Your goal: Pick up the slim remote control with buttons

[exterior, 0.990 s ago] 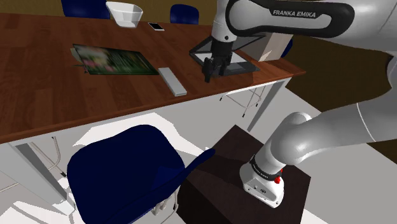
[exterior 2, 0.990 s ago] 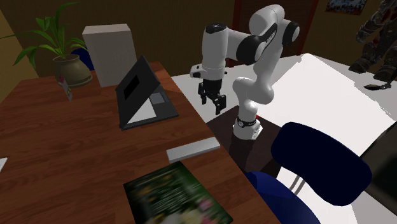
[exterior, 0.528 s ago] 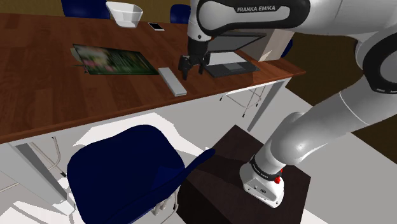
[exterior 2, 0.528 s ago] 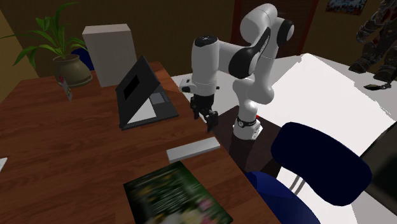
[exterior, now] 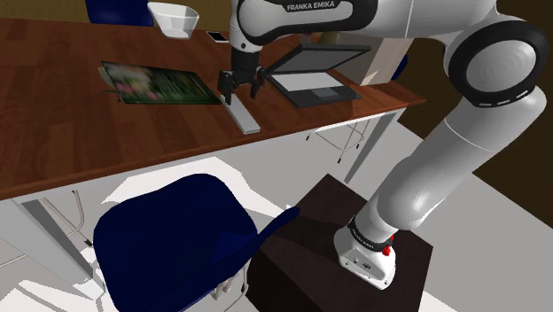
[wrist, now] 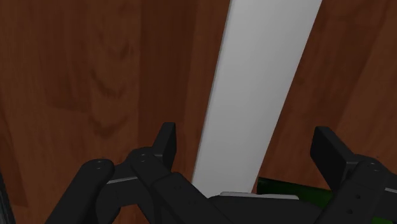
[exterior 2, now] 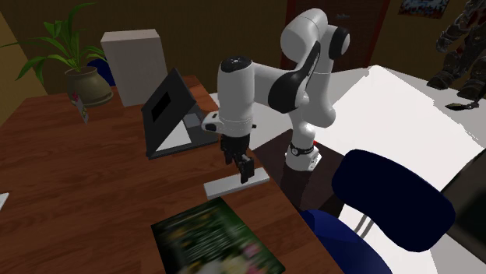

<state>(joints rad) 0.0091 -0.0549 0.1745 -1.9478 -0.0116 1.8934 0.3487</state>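
The slim remote [exterior: 242, 114] is a plain pale grey slab lying flat on the brown wooden table [exterior: 80, 133], close to its near edge. In the second exterior view the remote [exterior 2: 234, 184] lies between the laptop and the magazine. My black gripper [exterior: 239, 94] hovers open just over the remote's far end, pointing down. Seen from across the table, the gripper [exterior 2: 243, 166] hangs a little above the slab. In the wrist view the remote [wrist: 261, 89] runs lengthwise between the spread fingers of the gripper [wrist: 248, 143], neither of which touches it.
A green magazine [exterior: 159, 82] lies beside the remote, and an open laptop [exterior: 315, 75] stands on its other side. A white bowl [exterior: 174, 18] and a phone [exterior: 217, 36] sit further back. A blue chair [exterior: 177, 235] stands below the table edge. A potted plant [exterior 2: 74, 58] occupies a corner.
The arm has swung from in front of the laptop toward the shoulder view's left, bringing the open gripper over the remote. Nothing on the table has moved.
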